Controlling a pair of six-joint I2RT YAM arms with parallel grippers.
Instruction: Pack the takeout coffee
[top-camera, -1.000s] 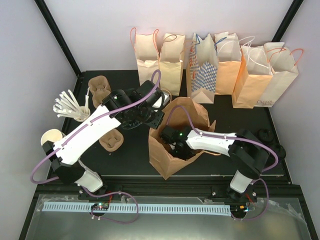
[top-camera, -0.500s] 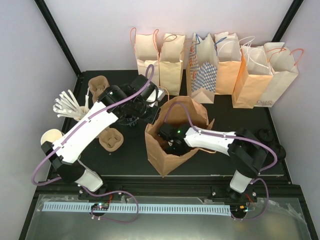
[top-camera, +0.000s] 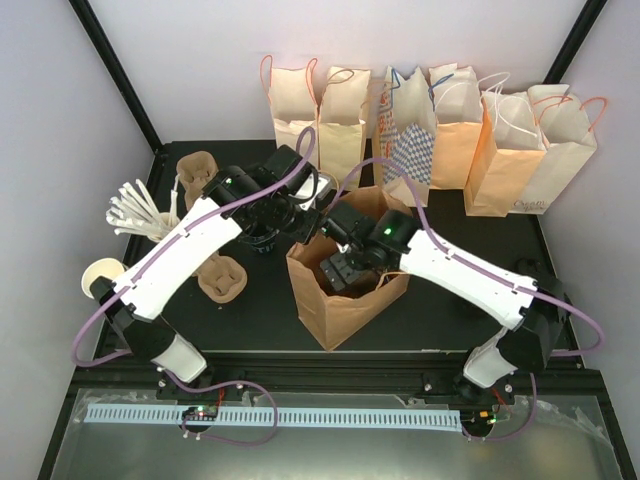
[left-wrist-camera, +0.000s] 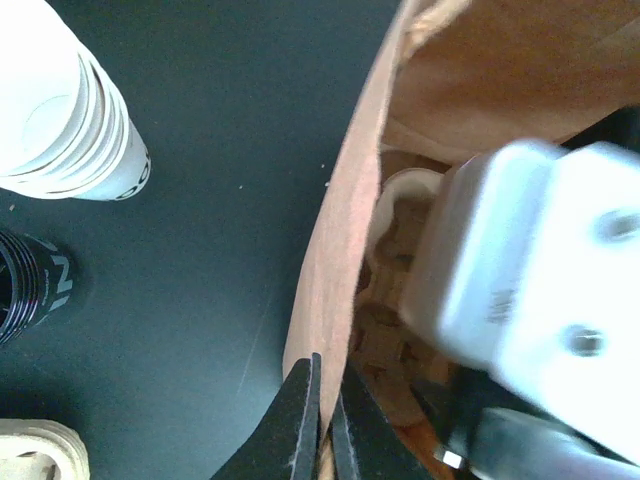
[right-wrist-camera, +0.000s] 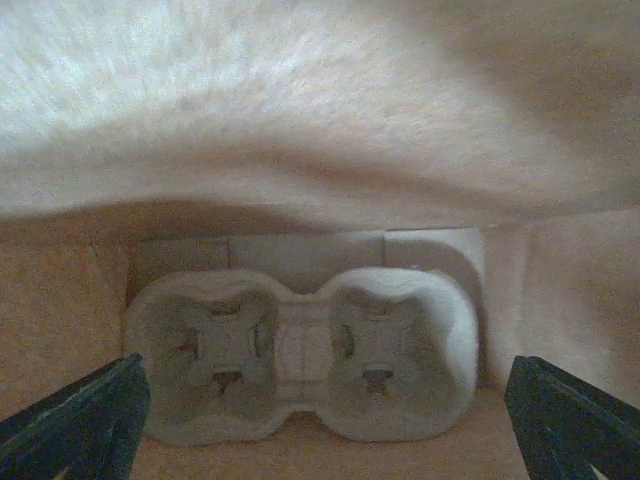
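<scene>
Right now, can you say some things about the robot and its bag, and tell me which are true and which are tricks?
1. The left hand pinches the rim of the open brown paper bag. True.
2. The right hand is squeezed shut. False: its fingers stand wide apart, down inside the bag.
3. A pale moulded-pulp cup carrier lies flat on the bag's bottom. True.
4. A lidded white coffee cup sits in the carrier. False: both of its wells are empty.
5. The paper bags along the back wall lie flat. False: they stand upright in a row.
</scene>
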